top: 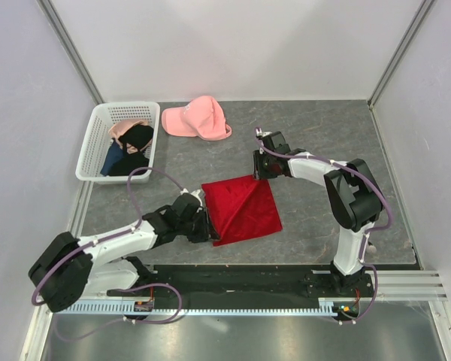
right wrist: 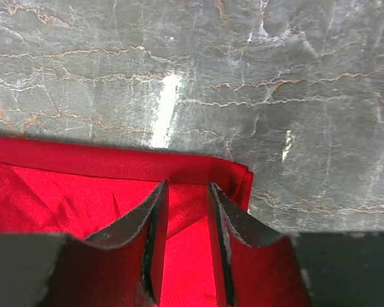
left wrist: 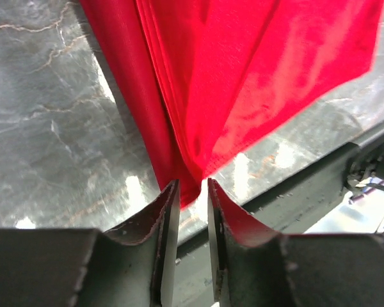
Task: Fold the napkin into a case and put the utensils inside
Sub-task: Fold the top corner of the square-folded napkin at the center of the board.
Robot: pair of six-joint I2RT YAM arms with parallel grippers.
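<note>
The red napkin lies on the grey marbled table as a layered, roughly square fold with a diagonal crease. My left gripper sits at its near left corner. In the left wrist view the cloth narrows to a point that ends right at the tips of my left gripper, whose jaws stand slightly apart with bare table showing between them. My right gripper hovers over the far right corner. Its jaws are slightly apart above the hemmed edge of the napkin. No utensils are in view.
A white basket holding black and blue garments stands at the far left. A pink cap lies beside it at the back. A black rail runs along the near table edge, close to the left gripper. Walls close in both sides.
</note>
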